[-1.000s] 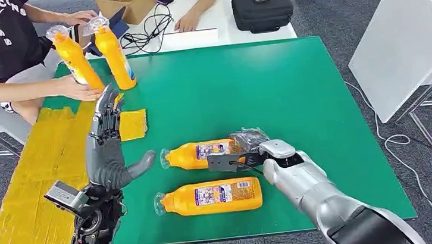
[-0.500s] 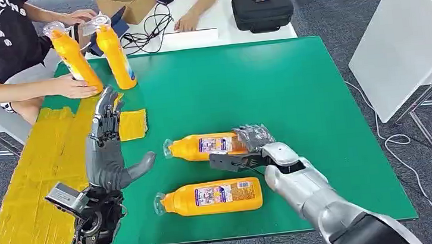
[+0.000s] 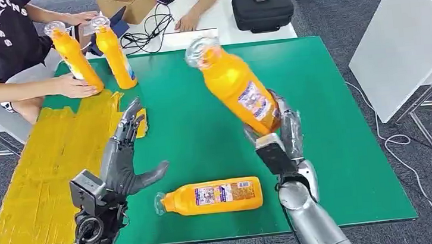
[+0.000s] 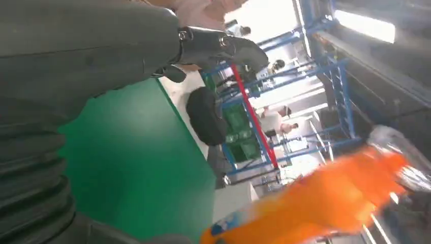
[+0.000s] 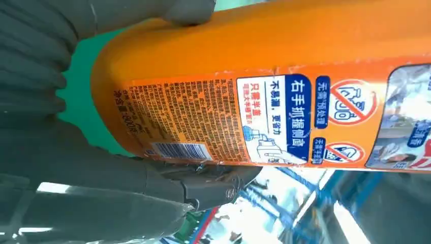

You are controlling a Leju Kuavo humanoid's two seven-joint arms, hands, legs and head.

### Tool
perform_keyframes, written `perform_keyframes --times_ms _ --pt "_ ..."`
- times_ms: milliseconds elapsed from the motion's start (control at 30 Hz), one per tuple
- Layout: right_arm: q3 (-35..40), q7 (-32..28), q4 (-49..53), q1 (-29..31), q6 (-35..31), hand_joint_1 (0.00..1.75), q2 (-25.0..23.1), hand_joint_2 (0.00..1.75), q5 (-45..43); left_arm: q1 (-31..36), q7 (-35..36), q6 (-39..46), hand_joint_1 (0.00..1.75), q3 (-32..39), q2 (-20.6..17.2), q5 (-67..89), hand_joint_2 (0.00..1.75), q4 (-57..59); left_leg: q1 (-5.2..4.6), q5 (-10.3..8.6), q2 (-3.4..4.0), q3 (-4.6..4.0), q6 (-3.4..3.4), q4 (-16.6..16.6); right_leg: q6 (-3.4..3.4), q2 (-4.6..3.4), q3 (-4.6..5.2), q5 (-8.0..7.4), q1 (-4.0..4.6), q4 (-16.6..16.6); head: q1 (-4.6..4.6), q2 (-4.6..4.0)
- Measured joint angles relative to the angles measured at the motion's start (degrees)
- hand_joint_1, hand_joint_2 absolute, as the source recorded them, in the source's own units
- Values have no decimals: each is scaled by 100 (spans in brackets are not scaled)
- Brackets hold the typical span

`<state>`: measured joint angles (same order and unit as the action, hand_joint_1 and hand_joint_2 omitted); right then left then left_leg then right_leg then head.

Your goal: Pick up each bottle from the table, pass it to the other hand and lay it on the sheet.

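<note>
**Raised bottle leans toward the waiting left hand**

The right hand (image 3: 280, 140) grips the base of a bottle (image 3: 235, 85) and holds it clear above the green table (image 3: 332, 117). In the right wrist view the fingers (image 5: 167, 183) wrap the label end (image 5: 244, 117). The bottle's long axis runs from the hand up and away, its cap tipped toward the robot's left, so the free neck and upper body lie on the side facing the other arm.

The left hand (image 3: 126, 157) hovers over the table's left part with fingers spread and thumb out, holding nothing. It is well apart from the raised bottle and roughly level with it; the bottle (image 4: 325, 203) shows as an orange blur in the left wrist view. For the pass, the gap between the two must close, and the left hand would likely take the upper body, above the right hand's hold.

The yellow sheet (image 3: 40, 181) lies beyond the left hand, at the table's left edge, so the left hand is the nearer one for laying down. A second bottle (image 3: 212, 196) lies flat on the table between the two arms, cap toward the left hand.
</note>
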<state>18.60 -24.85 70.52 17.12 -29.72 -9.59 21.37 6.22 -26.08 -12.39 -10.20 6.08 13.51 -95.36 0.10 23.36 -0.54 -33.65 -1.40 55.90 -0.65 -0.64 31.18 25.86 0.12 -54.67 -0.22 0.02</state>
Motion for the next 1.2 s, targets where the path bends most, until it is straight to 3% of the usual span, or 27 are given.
perform_keyframes --times_ms 233,600,1200 --pt "-355 -317 663 -518 66 175 -85 175 -723 482 258 -79 0 -457 -50 -278 175 234 -1 0 4 1 -1 1 -2 -3 -1 -2 -2 0 0 0" --pt "-180 -418 691 -592 258 175 -186 175 -681 732 361 -59 0 -728 -59 -582 175 462 2 0 4 0 0 0 -1 -2 -1 -1 4 -1 -2 0" --pt "1426 -127 -633 56 1311 175 -337 175 23 1049 372 -103 0 -866 -90 -914 175 721 2 -1 0 -3 1 0 0 -1 -1 0 4 -2 0 0"
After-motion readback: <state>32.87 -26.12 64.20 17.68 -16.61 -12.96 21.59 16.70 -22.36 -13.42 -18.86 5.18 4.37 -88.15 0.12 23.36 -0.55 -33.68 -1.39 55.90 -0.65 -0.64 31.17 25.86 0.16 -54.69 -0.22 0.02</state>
